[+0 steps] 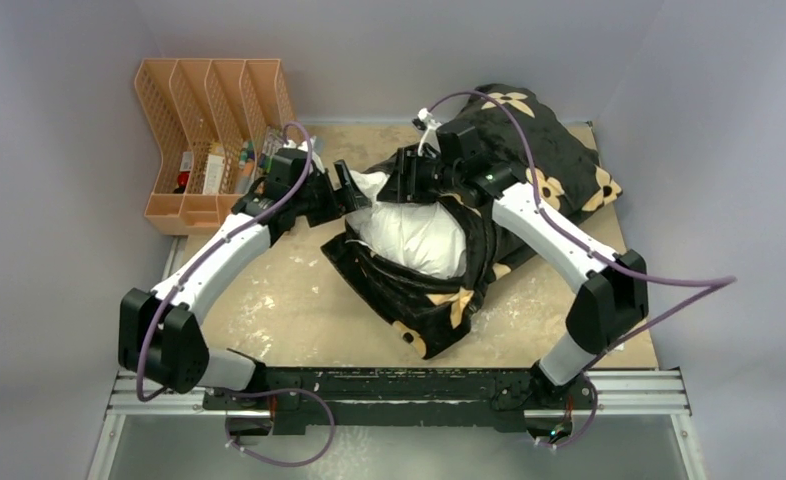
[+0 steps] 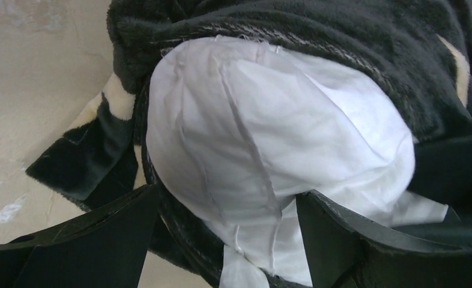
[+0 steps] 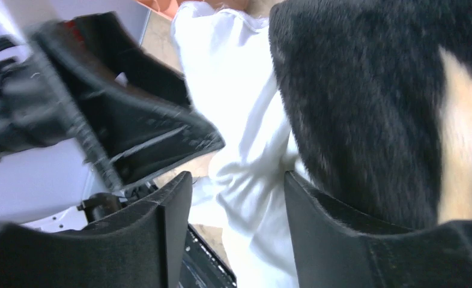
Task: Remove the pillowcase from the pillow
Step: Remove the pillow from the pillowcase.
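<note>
Our left jaws are spread wide, with the white corner of the pillow [image 2: 269, 132] poking between them. Our right jaws, spread too, face them at the open end of the pillowcase [image 3: 366, 90]. The rest runs off right across the desk [image 1: 289, 290].

- Your left gripper [image 2: 227, 192] has its fingers spread wide, one either side of the white pillow [image 2: 269, 126].
- Pillow's bulging out of the black plush pillowcase [image 2: 317, 36].

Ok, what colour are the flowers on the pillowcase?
Tan flowers on the black pillowcase; the top view shows them best.
</note>
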`<action>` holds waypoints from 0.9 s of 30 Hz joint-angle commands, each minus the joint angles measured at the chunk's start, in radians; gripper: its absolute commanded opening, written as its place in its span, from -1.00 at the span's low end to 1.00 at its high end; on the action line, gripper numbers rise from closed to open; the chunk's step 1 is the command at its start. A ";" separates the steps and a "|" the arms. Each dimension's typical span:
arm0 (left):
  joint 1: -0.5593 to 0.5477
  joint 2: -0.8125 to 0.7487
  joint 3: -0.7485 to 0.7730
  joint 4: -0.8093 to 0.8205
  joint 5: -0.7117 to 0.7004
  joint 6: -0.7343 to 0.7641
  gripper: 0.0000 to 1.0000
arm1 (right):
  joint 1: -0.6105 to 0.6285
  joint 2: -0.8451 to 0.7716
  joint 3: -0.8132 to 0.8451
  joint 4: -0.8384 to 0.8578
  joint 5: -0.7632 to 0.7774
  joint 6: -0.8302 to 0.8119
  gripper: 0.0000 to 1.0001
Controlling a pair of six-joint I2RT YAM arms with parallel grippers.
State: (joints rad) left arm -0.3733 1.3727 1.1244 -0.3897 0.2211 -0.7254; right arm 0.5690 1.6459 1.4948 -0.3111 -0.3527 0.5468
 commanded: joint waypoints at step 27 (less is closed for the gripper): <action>0.033 0.227 0.236 0.075 0.088 0.047 -1.00 | 0.283 -0.351 -0.529 0.075 0.185 -0.296 -0.37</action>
State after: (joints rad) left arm -0.3695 1.5703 1.2713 -0.3927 0.3058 -0.6678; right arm 0.8413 1.2602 0.9195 -0.2630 -0.0631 0.3634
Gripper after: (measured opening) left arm 0.060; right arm 0.387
